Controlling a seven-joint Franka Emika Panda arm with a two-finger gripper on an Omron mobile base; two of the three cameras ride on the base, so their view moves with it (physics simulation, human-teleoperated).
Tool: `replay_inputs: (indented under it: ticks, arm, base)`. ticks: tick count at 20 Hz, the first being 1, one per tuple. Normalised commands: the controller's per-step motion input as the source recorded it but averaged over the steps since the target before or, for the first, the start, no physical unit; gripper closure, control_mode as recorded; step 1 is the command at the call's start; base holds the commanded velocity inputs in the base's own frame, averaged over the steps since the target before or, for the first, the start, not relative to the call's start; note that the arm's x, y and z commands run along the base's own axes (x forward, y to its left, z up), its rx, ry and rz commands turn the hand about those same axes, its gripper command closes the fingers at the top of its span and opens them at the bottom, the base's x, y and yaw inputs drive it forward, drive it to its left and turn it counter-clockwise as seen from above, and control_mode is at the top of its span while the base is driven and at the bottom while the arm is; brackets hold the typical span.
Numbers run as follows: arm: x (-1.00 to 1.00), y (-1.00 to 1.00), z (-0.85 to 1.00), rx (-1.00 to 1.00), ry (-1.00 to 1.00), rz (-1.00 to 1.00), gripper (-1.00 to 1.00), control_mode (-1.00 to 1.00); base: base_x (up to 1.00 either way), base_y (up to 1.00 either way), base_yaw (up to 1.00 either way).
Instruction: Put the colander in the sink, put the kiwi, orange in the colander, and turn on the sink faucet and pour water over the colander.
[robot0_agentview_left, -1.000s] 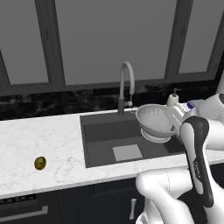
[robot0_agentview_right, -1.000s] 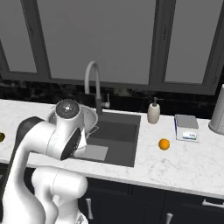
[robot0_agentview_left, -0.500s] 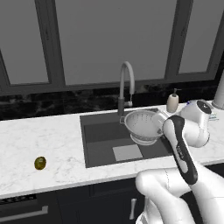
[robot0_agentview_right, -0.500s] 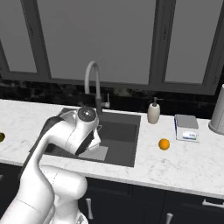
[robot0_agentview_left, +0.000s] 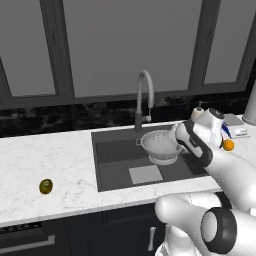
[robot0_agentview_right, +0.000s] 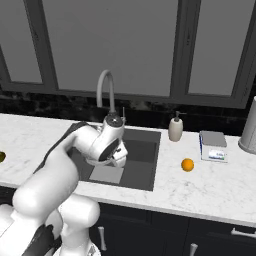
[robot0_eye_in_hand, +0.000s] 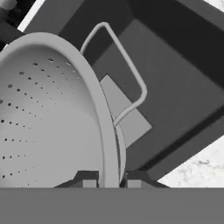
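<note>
- Left base view: since a second ago the colander (robot0_agentview_left: 161, 145) has gone from the sink's right rim leftward and lower, and now hangs over the middle of the sink (robot0_agentview_left: 112, 165), just behind the pale drain plate (robot0_agentview_left: 145, 174). The arm has swung left with it. The colander's right edge is covered by the white hand, so the tool itself cannot be made out. The sink faucet (robot0_agentview_left: 143, 97) stands behind the bowl. The kiwi (robot0_agentview_left: 46, 186) lies on the desk (robot0_agentview_left: 45, 160) well left of the sink, unmoved. The orange (robot0_agentview_left: 228, 145) peeks out past the arm on the right, partly hidden.
- Right base view: the hand has shifted from the sink's left side to over its middle. The arm's bulk hides the colander and part of the basin. The orange (robot0_agentview_right: 187, 164) sits in plain sight on the desk, right of the sink, near the soap dispenser (robot0_agentview_right: 175, 128) and a small scale (robot0_agentview_right: 213, 145); neither has moved.
- Hand view: the tool (robot0_eye_in_hand: 109, 180) is pressed together on the colander's (robot0_eye_in_hand: 48, 113) rim, one tip each side of the wall. One wire handle (robot0_eye_in_hand: 124, 65) juts over the dark basin and drain plate (robot0_eye_in_hand: 124, 114). The bowl's left part is cut off by the frame.
</note>
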Motion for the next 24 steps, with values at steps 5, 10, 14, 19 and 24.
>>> replay_inputs:
  ticks: [5, 10, 14, 19, 24]
  arm:
    - [0.31, -0.15, -0.37, 0.00, -0.03, 0.11, 1.00, -1.00]
    - [0.22, 0.00, -0.52, 0.00, -0.14, 0.11, 1.00, -1.00]
    - [0.10, 0.00, -0.57, 0.00, -0.10, 0.12, 1.00, -1.00]
    - [0.00, 0.00, -0.55, 0.00, -0.07, 0.08, 1.00, -1.00]
    - [0.02, 0.05, -0.42, -0.04, -0.02, 0.01, 1.00, -1.00]
  base:
    - [0.00, 0.00, 0.00]
    - [0.00, 0.00, 0.00]
    - [0.00, 0.00, 0.00]
    - [0.00, 0.00, 0.00]
    - [0.00, 0.00, 0.00]
